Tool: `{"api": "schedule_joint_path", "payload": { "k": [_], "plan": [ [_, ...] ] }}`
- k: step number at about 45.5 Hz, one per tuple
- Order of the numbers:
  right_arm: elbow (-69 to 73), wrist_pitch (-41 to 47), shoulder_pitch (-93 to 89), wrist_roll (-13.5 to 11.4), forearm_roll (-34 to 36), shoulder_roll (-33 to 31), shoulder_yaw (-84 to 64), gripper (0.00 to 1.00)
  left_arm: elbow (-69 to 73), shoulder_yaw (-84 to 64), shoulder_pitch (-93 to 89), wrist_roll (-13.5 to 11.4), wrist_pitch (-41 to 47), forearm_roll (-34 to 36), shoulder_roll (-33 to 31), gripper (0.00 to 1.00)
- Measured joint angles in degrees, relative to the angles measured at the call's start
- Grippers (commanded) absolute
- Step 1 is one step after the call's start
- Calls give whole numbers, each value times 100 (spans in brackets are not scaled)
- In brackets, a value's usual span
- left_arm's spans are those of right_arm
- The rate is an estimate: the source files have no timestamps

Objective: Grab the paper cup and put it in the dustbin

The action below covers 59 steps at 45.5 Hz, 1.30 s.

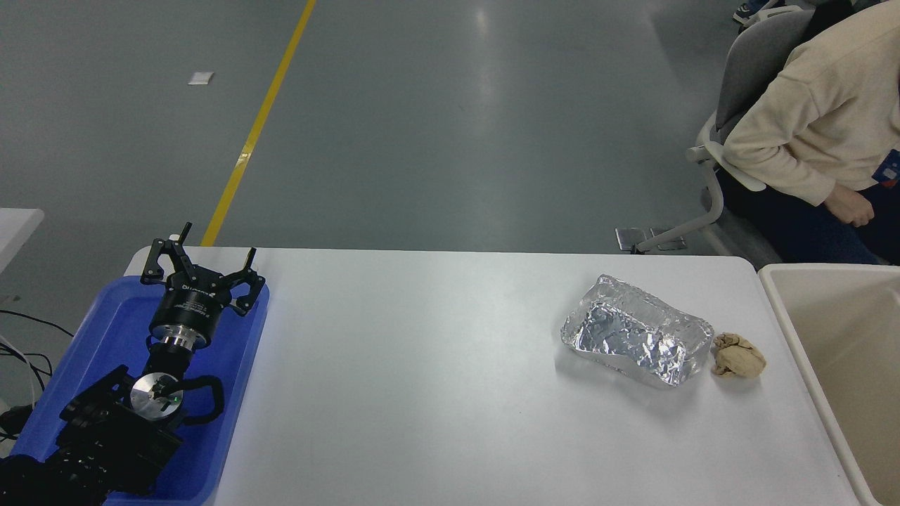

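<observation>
Dustbin (794, 309) beside foil tray (636, 341); contents unseen.

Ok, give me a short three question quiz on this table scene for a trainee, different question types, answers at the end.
1. True or false: a paper cup stands on the white table.
2. Which lies closer to the dustbin: (a) the foil tray or (b) the tan paper wad?
3. Over what does the left end effector sit, and is it open or shut?

Key
1. False; no cup is in view.
2. b
3. Over the blue tray; open.
</observation>
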Motion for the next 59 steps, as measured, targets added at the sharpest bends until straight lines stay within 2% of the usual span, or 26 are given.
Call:
{"api": "schedule_joint_path", "payload": {
  "k": [22, 34, 41, 50, 59],
  "plan": [
    [1382, -124, 774, -1, -38, -580, 5, 100, 0, 0, 0, 0, 0, 1, -1, 100],
    [3022, -26, 1802, 3, -159, -1266, -187, 100, 0, 0, 0, 0, 0, -1, 0, 100],
    [4101, 101, 2749, 5, -352, -1492, -845, 100, 0, 0, 0, 8, 0, -1, 0, 100],
    [5507, 555, 4464, 9, -471, -1300, -2393, 100, 0, 0, 0, 9, 0, -2, 0, 100],
    [6517, 1773, 6241, 23, -495, -611, -3798, 100, 0, 0, 0, 9, 0, 1, 1, 100]
  ]
}}
